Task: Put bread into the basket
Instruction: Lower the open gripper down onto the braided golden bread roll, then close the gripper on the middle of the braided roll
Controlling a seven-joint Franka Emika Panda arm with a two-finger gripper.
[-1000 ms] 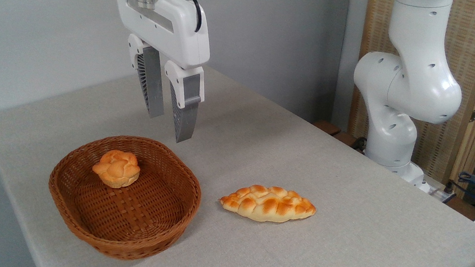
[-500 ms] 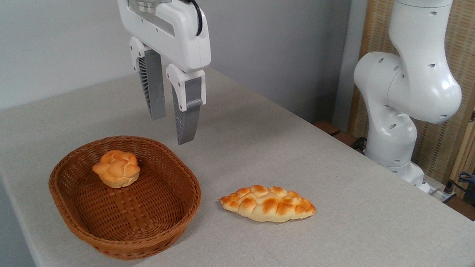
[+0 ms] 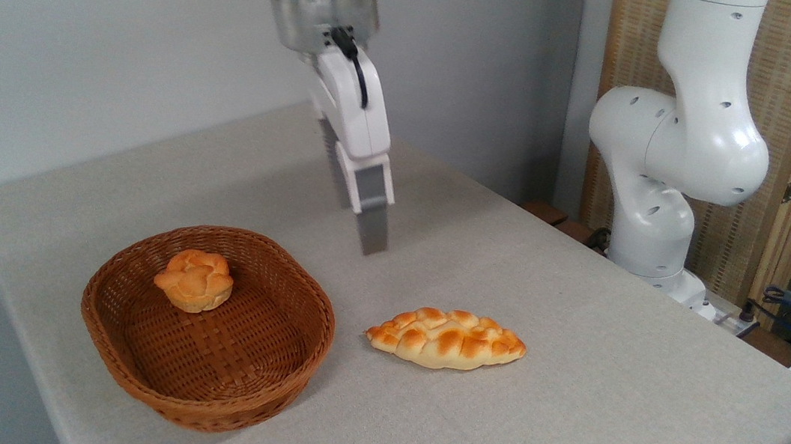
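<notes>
Hanging in the air behind the long braided golden-orange loaf of bread (image 3: 447, 338), the white two-finger claw (image 3: 365, 226) is turned edge-on to the camera, so one grey finger hides the other and I cannot tell how far apart they stand. It holds nothing. The loaf lies flat on the grey cloth-covered tabletop (image 3: 567, 424), apart from everything. To the left of the loaf sits the shallow oval basket of reddish-brown woven wicker (image 3: 122, 354), close but not touching it; a small round knotted orange bun (image 3: 194, 279) rests inside, toward the rim farthest from the loaf.

The step in hand looks to be the approach to the loaf: nothing is grasped and the bread is outside the basket. The next move likely calls for bringing the claw forward over the middle of the loaf, with fingers set across its narrow width, then lowering. The free weave nearest the loaf seems the natural landing place.
</notes>
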